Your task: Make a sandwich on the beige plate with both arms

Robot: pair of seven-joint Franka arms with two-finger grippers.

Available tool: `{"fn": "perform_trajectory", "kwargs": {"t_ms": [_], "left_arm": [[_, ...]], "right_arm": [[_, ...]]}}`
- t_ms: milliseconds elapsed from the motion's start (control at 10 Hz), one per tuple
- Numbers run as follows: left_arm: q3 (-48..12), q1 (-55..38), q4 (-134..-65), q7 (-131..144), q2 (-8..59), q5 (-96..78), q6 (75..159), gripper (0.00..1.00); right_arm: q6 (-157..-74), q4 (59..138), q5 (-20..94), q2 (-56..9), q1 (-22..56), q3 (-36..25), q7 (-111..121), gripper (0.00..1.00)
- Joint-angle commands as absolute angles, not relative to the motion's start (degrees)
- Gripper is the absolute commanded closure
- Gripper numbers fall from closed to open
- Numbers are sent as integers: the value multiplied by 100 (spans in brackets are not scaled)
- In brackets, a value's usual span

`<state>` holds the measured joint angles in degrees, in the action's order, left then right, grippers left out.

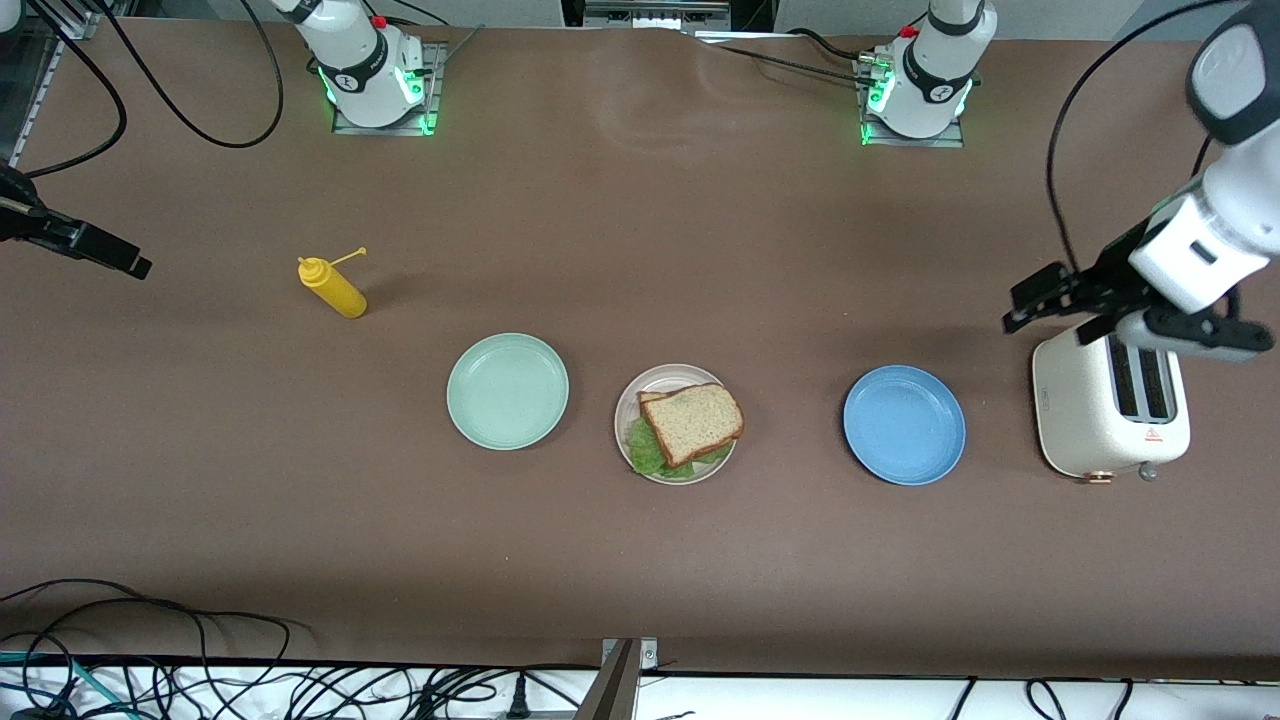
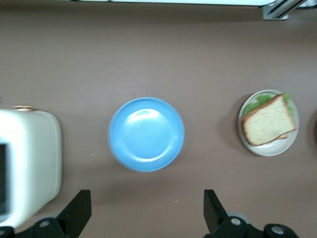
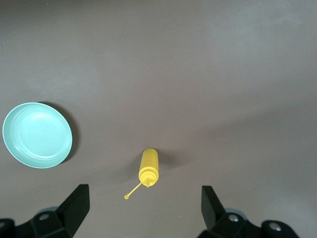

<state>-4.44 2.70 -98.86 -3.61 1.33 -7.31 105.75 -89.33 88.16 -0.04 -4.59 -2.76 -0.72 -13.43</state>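
Note:
The sandwich lies on the beige plate at the table's middle. Its top bread slice sits askew over a ruffled lettuce leaf, and a corner of the lower slice pokes out. The left wrist view shows the same plate, bread and lettuce. My left gripper hangs open and empty over bare table beside the toaster. My right gripper is open and empty, raised at the right arm's end of the table near the yellow bottle.
A mint-green plate and a blue plate flank the beige one, both bare. A cream toaster stands at the left arm's end. A yellow squeeze bottle stands toward the right arm's end.

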Motion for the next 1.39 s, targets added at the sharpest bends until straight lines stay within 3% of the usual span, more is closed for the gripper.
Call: {"fn": "perform_trajectory", "kwargs": {"t_ms": [0, 199, 398, 1294], "left_arm": [[-553, 343, -10046, -308, -490, -99, 9770, 0], [-597, 352, -9539, -212, -598, 61, 8269, 0], [-563, 421, -8923, -176, -536, 105, 7491, 0], [-448, 510, -8745, -185, -475, 79, 7242, 0]], "right_arm": [[-8894, 8798, 70, -413, -281, -79, -1380, 0], [-8930, 8789, 70, -413, -281, -79, -1380, 0], [-8930, 8789, 70, -413, -273, -79, -1380, 0], [-8930, 8780, 88, -422, -264, -35, -1468, 0]]}}
